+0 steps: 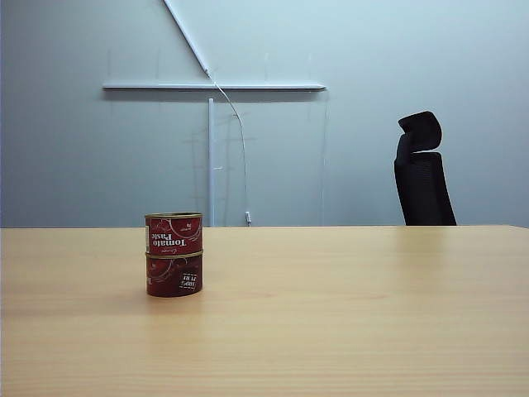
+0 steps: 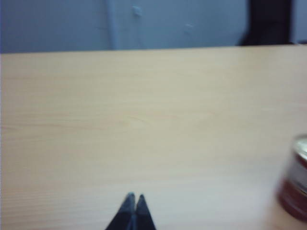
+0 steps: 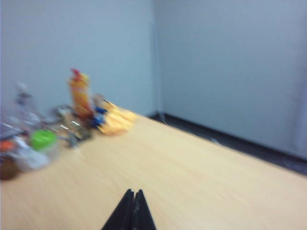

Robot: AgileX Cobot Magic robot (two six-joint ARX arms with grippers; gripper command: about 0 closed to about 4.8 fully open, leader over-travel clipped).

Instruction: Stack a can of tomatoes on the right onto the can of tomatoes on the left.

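On the left part of the wooden table (image 1: 347, 314), set back from its near edge and well in from its left edge, two red cans stood stacked. The lower tomato can (image 1: 174, 275) rested upright on the wood, and the upper tomato can (image 1: 173, 234) sat squarely on top of it, its label reading "Tomato Paste". The two rims met, and the pair stood straight with no lean. Neither arm showed in the exterior view, and nothing touched the stack.

Behind the far edge of the table rose a pale wall with a white bar (image 1: 213, 86) fixed across it, and toward the right a black office chair (image 1: 421, 172) stood beyond the table.

The left gripper (image 2: 135, 197) hung low over bare wood, its two dark fingertips pressed together with no gap and nothing between them. At the edge of the left wrist view a blurred red can (image 2: 295, 184) stood on the table, apart from those tips.

The right gripper (image 3: 133, 192) was likewise closed, its tips touching and empty, over bare tabletop. Far off, by a back corner of the table, lay a blurred clutter of colourful items (image 3: 72, 120), too smeared to name.
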